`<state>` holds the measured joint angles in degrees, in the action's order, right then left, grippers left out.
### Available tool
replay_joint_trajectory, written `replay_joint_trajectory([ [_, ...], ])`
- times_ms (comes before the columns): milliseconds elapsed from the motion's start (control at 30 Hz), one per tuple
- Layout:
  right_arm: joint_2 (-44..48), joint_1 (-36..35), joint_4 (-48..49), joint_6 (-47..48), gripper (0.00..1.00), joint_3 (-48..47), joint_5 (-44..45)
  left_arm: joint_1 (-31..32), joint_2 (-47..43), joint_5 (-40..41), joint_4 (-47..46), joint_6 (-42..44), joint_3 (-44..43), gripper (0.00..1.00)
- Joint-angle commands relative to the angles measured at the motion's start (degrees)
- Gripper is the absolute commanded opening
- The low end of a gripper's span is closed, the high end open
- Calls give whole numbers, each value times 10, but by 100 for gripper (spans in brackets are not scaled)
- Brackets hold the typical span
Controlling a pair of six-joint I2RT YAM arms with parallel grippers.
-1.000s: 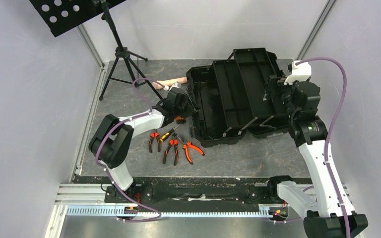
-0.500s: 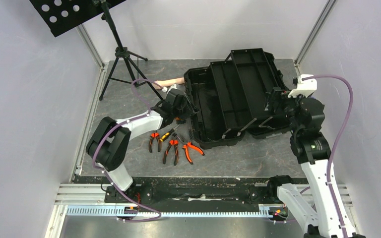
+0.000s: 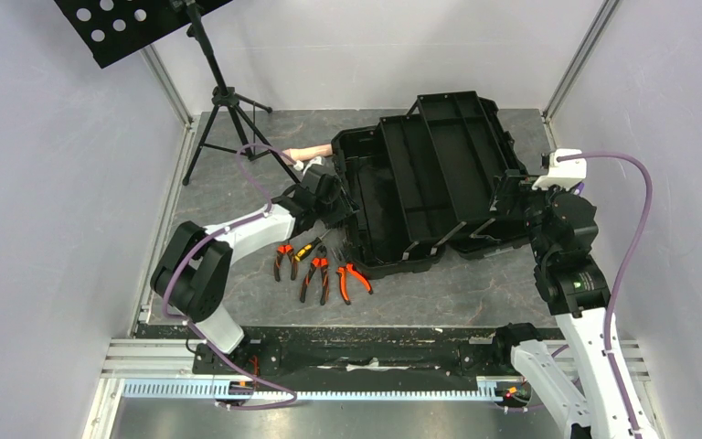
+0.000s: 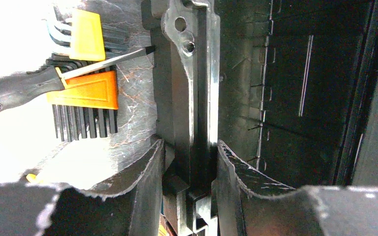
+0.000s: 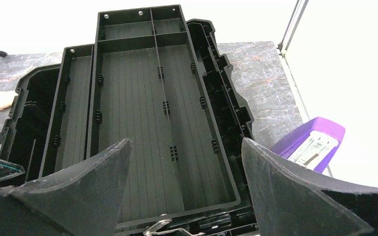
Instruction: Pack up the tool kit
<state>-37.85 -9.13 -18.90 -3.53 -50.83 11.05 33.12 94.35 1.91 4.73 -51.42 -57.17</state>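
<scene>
The black toolbox (image 3: 420, 183) lies open on the table, its trays (image 5: 152, 123) empty. My left gripper (image 3: 338, 206) is at the box's left wall; in the left wrist view the fingers (image 4: 189, 147) are shut on that wall (image 4: 192, 88). My right gripper (image 3: 512, 197) hovers at the box's right end, fingers (image 5: 186, 147) spread wide over the tray with nothing between them. Orange-and-black pliers (image 3: 282, 259), (image 3: 314, 277), (image 3: 354, 279) and a screwdriver (image 3: 309, 247) lie on the table in front of the box's left end. The screwdriver (image 4: 29, 86) rests on an orange hex-key holder (image 4: 86, 88).
A yellow hex-key holder (image 4: 87, 34) sits beside the orange one. A beige handle (image 3: 306, 154) lies behind the box's left corner. A purple object (image 5: 310, 145) sits right of the box by the wall. A tripod stand (image 3: 224, 101) occupies the back left.
The toolbox has slid left and turned slightly, with my left gripper on its wall. My right gripper has drawn back a little toward the near right.
</scene>
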Motion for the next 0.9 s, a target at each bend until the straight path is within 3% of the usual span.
replay_joint_trajectory([
  [0,13,-5,24,8,84,6,22,-15,-12,61,101,43,-10,36],
  [533,21,-7,29,6,84,20,12,81,83,-17,38,-38,-105,39],
  [667,22,-8,26,10,85,18,6,81,56,4,38,-38,-86,45],
  [867,22,-9,29,15,86,18,-22,60,-18,34,54,-16,-52,66],
])
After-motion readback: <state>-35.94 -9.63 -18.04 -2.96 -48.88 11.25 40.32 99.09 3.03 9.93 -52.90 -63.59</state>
